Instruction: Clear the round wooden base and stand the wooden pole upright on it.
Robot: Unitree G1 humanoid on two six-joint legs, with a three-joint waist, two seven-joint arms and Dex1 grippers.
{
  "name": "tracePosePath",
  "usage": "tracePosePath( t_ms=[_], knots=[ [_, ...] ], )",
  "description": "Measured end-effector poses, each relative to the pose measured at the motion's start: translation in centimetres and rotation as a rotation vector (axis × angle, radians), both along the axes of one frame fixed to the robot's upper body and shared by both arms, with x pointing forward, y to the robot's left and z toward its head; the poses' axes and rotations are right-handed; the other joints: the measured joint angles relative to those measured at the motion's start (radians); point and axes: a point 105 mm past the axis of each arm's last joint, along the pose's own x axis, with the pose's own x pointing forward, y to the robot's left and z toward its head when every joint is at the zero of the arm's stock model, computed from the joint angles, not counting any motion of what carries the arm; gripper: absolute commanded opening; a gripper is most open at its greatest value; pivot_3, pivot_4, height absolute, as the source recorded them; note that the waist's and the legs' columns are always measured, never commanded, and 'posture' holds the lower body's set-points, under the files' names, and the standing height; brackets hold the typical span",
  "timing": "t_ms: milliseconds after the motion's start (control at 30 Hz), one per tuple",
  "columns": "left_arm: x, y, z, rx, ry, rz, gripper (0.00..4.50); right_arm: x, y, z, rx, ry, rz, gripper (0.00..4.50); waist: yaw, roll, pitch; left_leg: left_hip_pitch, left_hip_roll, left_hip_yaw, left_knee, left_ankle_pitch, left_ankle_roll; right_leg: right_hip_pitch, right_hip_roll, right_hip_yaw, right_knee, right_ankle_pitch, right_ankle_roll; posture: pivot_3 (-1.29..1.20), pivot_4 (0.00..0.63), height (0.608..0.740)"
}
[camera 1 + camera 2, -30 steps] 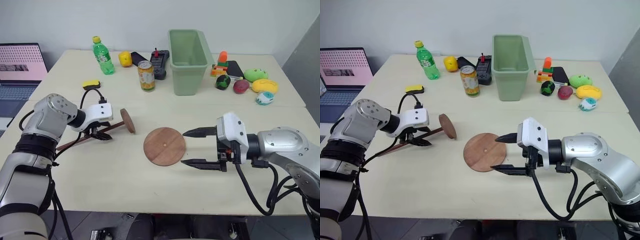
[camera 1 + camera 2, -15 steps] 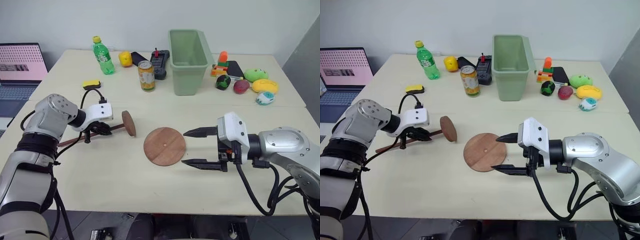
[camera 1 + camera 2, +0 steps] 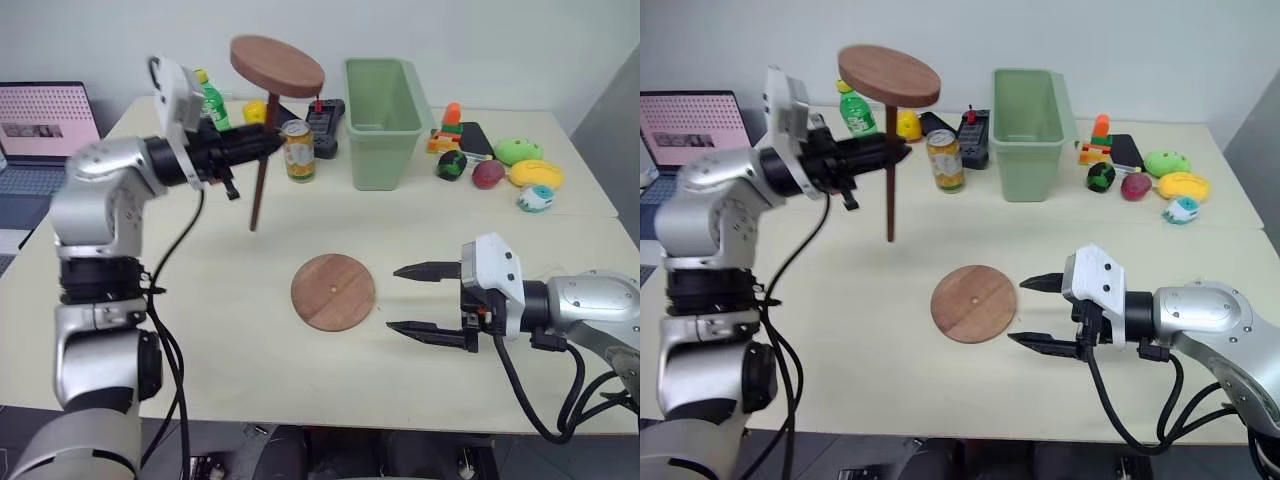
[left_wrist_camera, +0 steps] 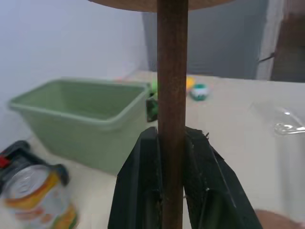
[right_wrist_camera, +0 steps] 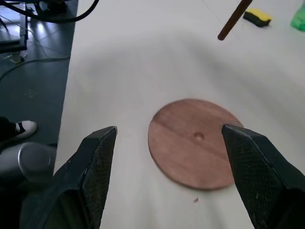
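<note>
Worktop (image 3: 230, 370): round wooden base (image 3: 333, 291) was laid around the middle.
Left gripper (image 3: 898, 152): wooden pole (image 3: 890, 190) was pinched, raised.
Right gripper (image 3: 408, 300): fingers were spread beside the base.

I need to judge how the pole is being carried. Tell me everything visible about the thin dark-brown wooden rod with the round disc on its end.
The thin dark-brown wooden pole is a straight rod with a round reddish-brown wooden disc fixed at one end. It hangs roughly upright in the air, disc on top and tilted slightly, bare end pointing down and clear of the table. The left gripper is shut on the rod's upper part, just below the disc; its black fingers clamp both sides. It is up and to the left of the flat round wooden base, not over it.
</note>
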Motion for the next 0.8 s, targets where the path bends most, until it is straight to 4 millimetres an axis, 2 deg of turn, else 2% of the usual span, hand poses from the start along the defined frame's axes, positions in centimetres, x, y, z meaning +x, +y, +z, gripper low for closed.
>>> tracePosePath(
  t_ms=[100, 233, 333, 467, 800],
  knots=[
    [-1.4, -2.9, -0.8, -0.107, 0.039, -0.067, 0.27, -0.4, -0.2, -0.3, 0.012, -0.040, -0.033, 3.62, -0.001, -0.001, 0.000, 0.000, 0.001, 0.000, 0.001, 0.000, 0.000, 0.000, 0.002, 0.000, 0.001, 0.000, 0.000, 0.00, 0.150, 0.740],
    [-2.4, -4.1, 0.4, -0.174, 0.001, -0.076, 0.27, -0.9, -0.1, -0.5, 0.026, -0.062, -0.051, 3.62, 0.001, 0.000, 0.000, 0.004, 0.001, 0.002, 0.000, 0.000, 0.000, 0.002, 0.003, 0.002, 0.002, 0.000, 0.000, 0.00, 0.150, 0.740],
    [-3.2, -5.1, -0.5, -0.193, 0.033, -0.106, 0.27, -1.3, 0.2, -1.3, 0.030, -0.040, -0.054, 3.62, 0.001, 0.000, 0.000, 0.007, 0.001, 0.005, -0.001, 0.000, 0.000, 0.003, 0.003, 0.004, 0.001, 0.000, 0.000, 0.00, 0.150, 0.740],
    [-3.5, -5.7, -2.7, -0.171, 0.101, -0.113, 0.27, -1.1, 0.8, -1.8, 0.054, -0.016, -0.075, 3.62, 0.001, 0.000, 0.000, 0.008, 0.001, 0.006, -0.001, 0.000, 0.000, 0.004, 0.004, 0.004, 0.001, 0.000, 0.000, 0.00, 0.150, 0.740],
    [-3.7, -6.0, -4.8, -0.147, 0.101, -0.094, 0.27, -0.5, 1.8, -1.9, 0.064, 0.025, -0.064, 3.62, 0.002, 0.000, 0.000, 0.009, 0.000, 0.008, -0.002, 0.000, 0.000, 0.004, 0.004, 0.005, 0.000, 0.000, 0.000, 0.00, 0.150, 0.740]
  ],
)
